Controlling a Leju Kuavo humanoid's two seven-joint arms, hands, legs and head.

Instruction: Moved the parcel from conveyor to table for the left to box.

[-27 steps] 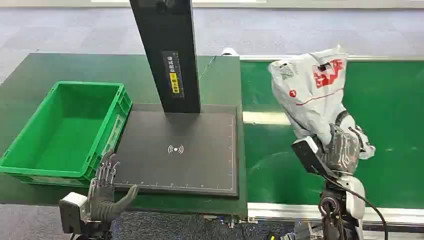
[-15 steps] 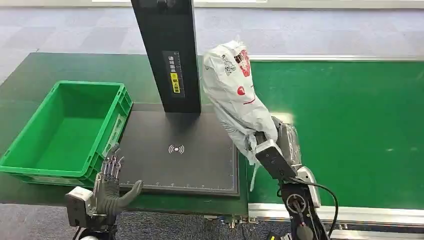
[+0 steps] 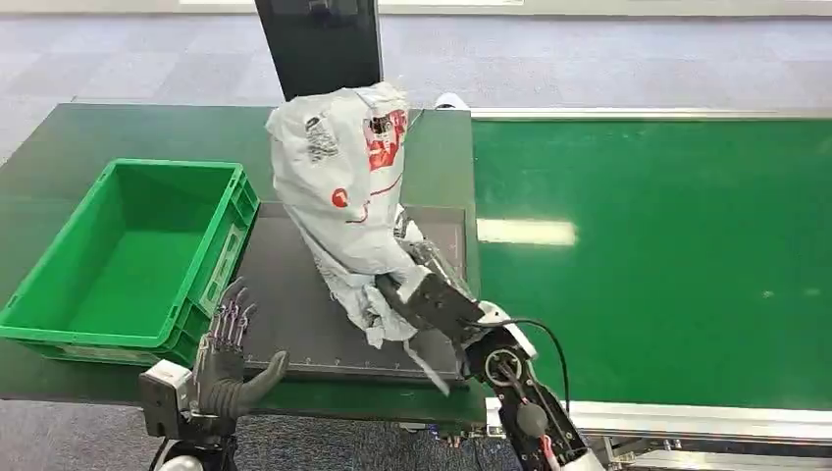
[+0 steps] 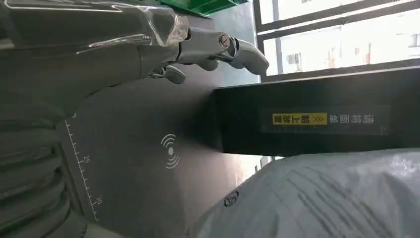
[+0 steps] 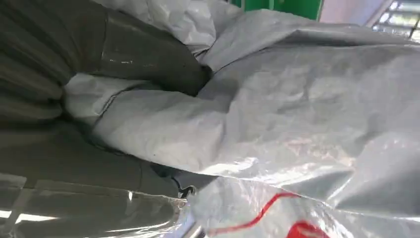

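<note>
Grey plastic parcel (image 3: 343, 186): carried off the green conveyor (image 3: 667, 255), now above the black scan pad (image 3: 294, 314) at the table's (image 3: 59, 137) right edge, grasped by right hand (image 3: 417, 289). Left hand (image 3: 224, 358): released, waiting beside green box (image 3: 128, 255). Set-down pending.

Bright, even light in your head view.
You see a white patch of glare on the conveyor belt (image 3: 526, 232), just right of the black pad (image 3: 294, 314). Windows (image 4: 341, 34) glow very bright past the left hand (image 4: 148, 44). Up close, the parcel (image 5: 297, 114) looks soft and blurry.
</note>
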